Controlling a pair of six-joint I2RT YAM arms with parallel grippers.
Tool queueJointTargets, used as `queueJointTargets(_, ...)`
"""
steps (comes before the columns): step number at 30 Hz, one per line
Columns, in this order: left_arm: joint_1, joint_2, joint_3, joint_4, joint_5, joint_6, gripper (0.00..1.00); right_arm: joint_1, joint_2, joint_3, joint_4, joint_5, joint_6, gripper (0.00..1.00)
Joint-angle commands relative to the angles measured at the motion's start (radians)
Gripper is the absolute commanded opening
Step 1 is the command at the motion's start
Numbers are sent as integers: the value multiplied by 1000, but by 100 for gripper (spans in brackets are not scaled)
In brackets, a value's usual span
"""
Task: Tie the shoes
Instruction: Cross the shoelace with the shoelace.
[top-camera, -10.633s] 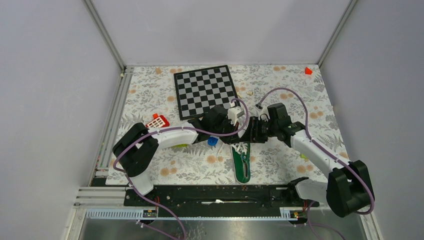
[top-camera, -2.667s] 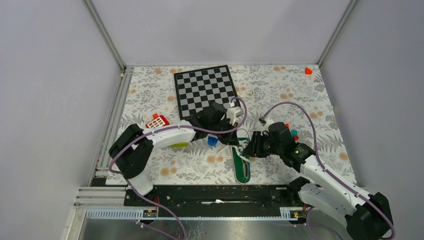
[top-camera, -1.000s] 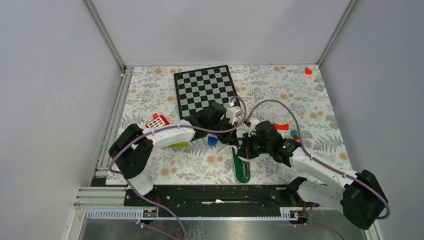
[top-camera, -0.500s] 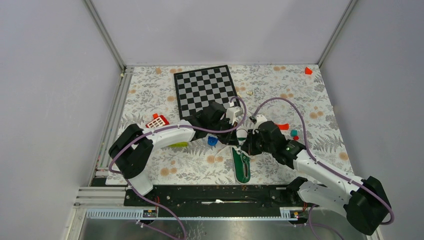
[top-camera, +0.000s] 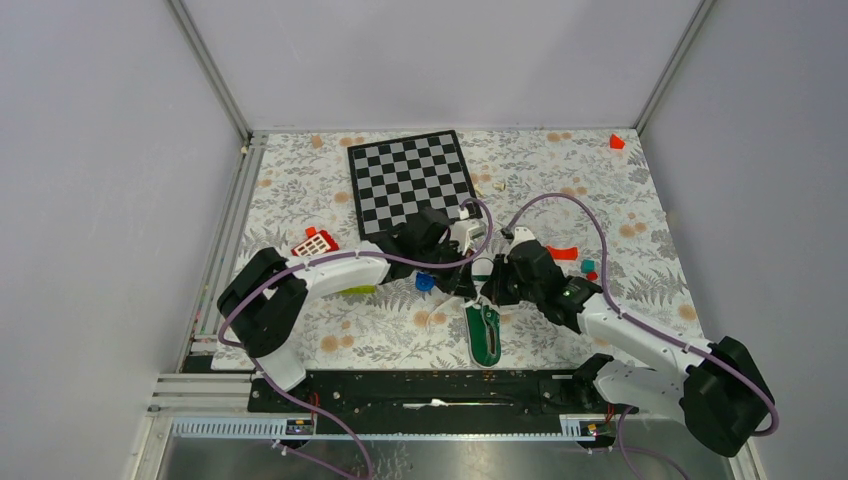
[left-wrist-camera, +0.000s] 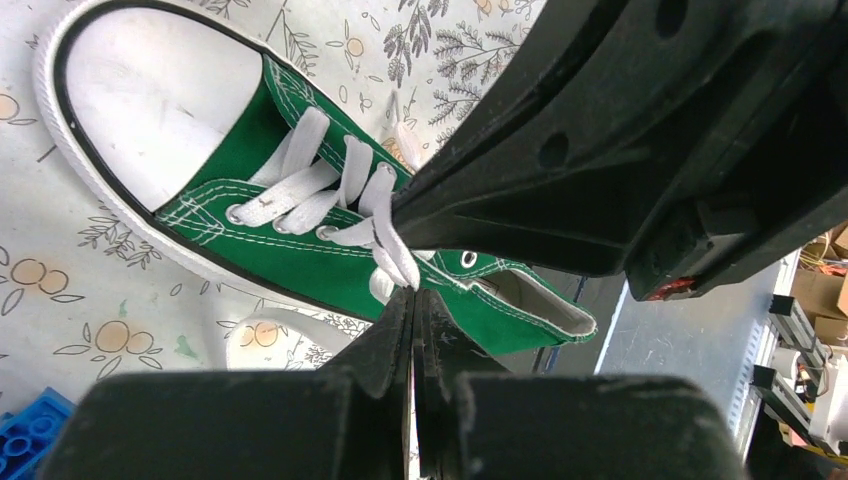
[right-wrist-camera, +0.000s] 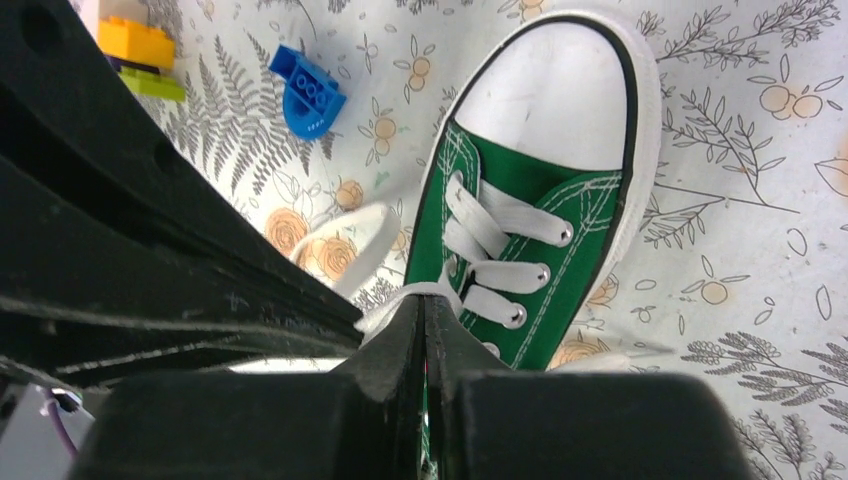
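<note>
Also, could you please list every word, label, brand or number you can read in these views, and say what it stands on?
No text can be read in any view.
The green sneaker and its white laces: no brand mark visible.
The checkerboard: squares only.
The blue brick: plain.

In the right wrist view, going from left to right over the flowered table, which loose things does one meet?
yellow brick → blue brick → green sneaker
</note>
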Motion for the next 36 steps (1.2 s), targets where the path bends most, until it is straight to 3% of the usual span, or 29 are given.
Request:
queueJointTargets(1,-9,-9,-15,46,67,-8,0,7,10,-16,106,62,72,0)
queueJointTargets(16,-17,100,-39,197,83,-103,0,7,-94,-175,240,161,245,0)
queueJointTargets(19,-17,107,-35,191,85,-94,0,7,-155,-193,217,161,247,11)
queueJointTargets(27,-17,107,-37,186,85,-92,0,7,-323,-205,78,172,208,20)
queueJointTargets(32,-16,101,-39,194,81,-96,0,6,-316,-193,34,179,189,40)
queueJointTargets(36,-15,85,-41,186,75,-92,0,-8,-250,-142,24,156,156,40)
